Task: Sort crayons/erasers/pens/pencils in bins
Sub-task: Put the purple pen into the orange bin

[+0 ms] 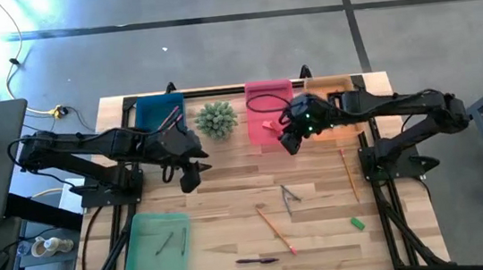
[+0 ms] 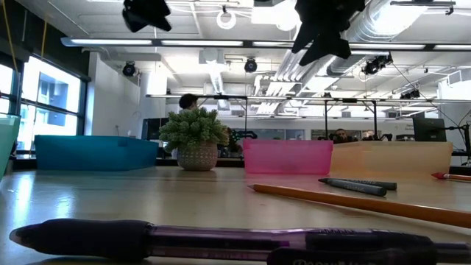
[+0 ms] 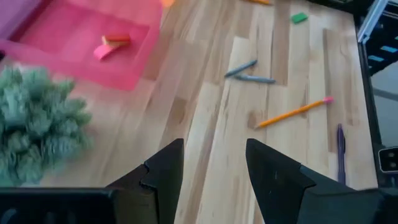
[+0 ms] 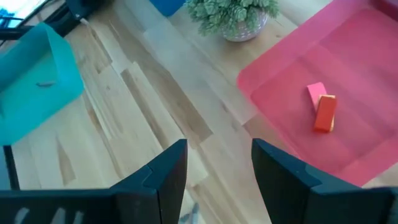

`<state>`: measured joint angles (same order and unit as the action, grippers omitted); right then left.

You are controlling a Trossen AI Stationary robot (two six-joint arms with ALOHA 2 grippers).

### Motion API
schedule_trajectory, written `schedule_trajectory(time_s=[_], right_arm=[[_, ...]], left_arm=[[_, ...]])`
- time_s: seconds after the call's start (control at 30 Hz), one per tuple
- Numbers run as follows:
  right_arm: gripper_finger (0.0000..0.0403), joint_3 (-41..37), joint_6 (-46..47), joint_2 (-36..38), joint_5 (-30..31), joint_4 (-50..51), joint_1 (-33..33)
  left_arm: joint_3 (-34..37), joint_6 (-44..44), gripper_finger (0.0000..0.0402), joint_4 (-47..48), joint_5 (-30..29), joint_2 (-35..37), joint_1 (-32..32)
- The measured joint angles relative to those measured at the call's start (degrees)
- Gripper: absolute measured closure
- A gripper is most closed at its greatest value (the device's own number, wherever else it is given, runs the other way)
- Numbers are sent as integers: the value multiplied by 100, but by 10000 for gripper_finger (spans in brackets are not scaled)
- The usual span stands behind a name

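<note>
- Right claw (image 1: 289, 142) spread and empty, hanging over the near edge of the pink bin (image 1: 268, 92); left claw (image 1: 190, 178) likewise spread and empty, on the plant (image 1: 216, 120) side of that bin.
- Pink bin holds two erasers (image 4: 322, 107).
- Loose on the counter (image 1: 233, 226), nearer than the pink bin: green eraser (image 1: 357, 223), grey crayons (image 1: 289, 196), two pencils (image 1: 275, 230), a pen (image 1: 257, 261).
- Judged step: between placements. Next calls for reaching to a loose item.

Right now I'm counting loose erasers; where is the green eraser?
High view: the green eraser lies on the table's right side, just below the orange pencil, outside any bin.
</note>
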<state>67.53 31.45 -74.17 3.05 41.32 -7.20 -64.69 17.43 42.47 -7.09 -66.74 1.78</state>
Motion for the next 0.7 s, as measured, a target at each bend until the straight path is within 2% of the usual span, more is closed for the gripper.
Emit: schedule_trajectory(time_s=[0.33, 0.7], right_arm=[[231, 0, 731, -2, 1305, 36, 573], [231, 0, 1118, -4, 1395, 464, 618]], left_arm=[[-933, -458, 238, 402, 59, -696, -4], [-1426, 167, 238, 416, 56, -1518, -538]])
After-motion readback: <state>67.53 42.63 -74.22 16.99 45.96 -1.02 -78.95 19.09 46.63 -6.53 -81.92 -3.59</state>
